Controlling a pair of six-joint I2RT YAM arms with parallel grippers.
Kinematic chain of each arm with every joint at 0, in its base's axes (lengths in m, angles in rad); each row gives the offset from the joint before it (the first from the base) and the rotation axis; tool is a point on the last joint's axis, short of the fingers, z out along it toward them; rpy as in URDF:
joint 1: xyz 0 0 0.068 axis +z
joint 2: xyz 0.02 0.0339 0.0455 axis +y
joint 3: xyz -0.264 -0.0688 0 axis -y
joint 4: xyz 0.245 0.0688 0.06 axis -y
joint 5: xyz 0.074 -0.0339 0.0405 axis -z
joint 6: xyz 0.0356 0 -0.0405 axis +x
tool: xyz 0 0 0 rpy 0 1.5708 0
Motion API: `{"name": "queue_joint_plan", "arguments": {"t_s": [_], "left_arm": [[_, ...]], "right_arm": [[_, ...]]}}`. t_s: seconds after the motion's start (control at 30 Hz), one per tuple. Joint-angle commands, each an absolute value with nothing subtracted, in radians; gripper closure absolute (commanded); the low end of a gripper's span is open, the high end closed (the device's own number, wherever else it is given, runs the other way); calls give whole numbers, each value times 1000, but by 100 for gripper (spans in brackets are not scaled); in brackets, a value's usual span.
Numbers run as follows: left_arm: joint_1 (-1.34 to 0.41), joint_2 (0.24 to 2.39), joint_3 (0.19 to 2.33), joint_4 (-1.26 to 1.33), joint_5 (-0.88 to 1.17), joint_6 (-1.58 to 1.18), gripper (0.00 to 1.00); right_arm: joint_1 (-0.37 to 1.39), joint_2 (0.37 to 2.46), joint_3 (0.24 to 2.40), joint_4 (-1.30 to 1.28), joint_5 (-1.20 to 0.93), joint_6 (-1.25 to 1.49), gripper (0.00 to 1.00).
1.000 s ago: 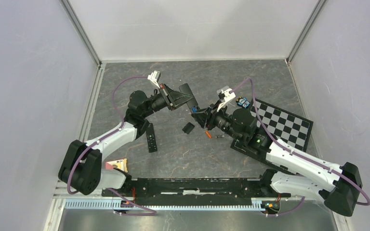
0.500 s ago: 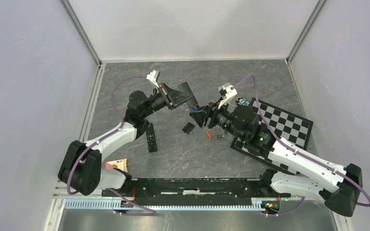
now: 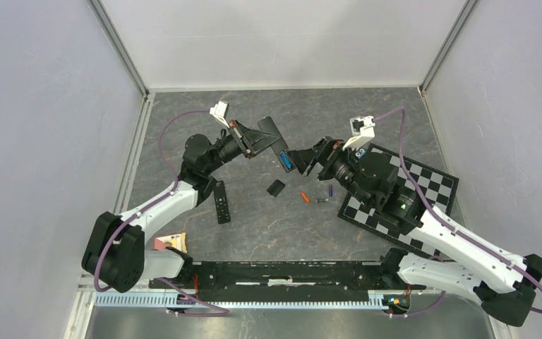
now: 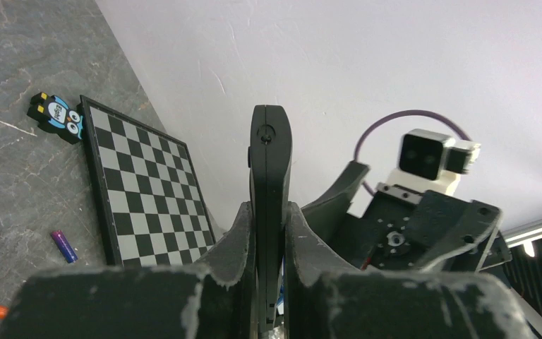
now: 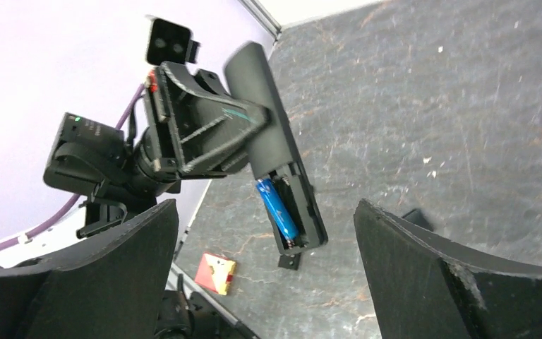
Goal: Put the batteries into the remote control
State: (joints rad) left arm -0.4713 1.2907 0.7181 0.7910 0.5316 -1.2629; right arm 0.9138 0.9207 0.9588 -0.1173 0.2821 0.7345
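Note:
My left gripper (image 3: 257, 141) is shut on a black remote control (image 3: 273, 135), held off the table; in the left wrist view the remote (image 4: 269, 169) stands edge-on between the fingers (image 4: 234, 244). Its back compartment is open, and a blue battery (image 5: 276, 207) (image 3: 283, 162) lies in it. My right gripper (image 3: 303, 161) (image 5: 275, 282) stands wide open just right of the remote's open end, holding nothing. On the table lie an orange battery (image 3: 304, 197), a dark battery (image 3: 320, 200) and a purple battery (image 3: 329, 190) (image 4: 63, 246).
A small black cover (image 3: 276, 188) lies below the remote. A second black remote (image 3: 221, 202) rests on the table at the left. A chessboard (image 3: 423, 185) lies under my right arm, an owl figure (image 4: 58, 116) beside it. A red-yellow block (image 3: 171, 242) sits near the front.
My right gripper has opened wide and drawn back to the right from the remote. The blue battery now shows lying in the remote's compartment. The left arm has tilted slightly.

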Motion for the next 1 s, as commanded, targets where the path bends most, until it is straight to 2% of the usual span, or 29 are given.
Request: {"name": "queue_joint_plan", "arguments": {"t_s": [0.0, 0.17, 0.53, 0.67, 0.97], "left_arm": [[-473, 1247, 741, 805, 505, -1195, 98], [-472, 1241, 758, 766, 512, -1169, 98], [-472, 1241, 771, 754, 556, -1144, 98], [-473, 1244, 767, 771, 581, -1131, 98], [-473, 1254, 761, 818, 630, -1117, 98]], "right_arm": [[912, 923, 872, -55, 329, 985, 2], [911, 970, 815, 141, 230, 1100, 2], [904, 1051, 792, 247, 204, 1212, 3], [888, 1055, 753, 325, 180, 1251, 19], [855, 1076, 747, 361, 126, 1261, 34]]}}
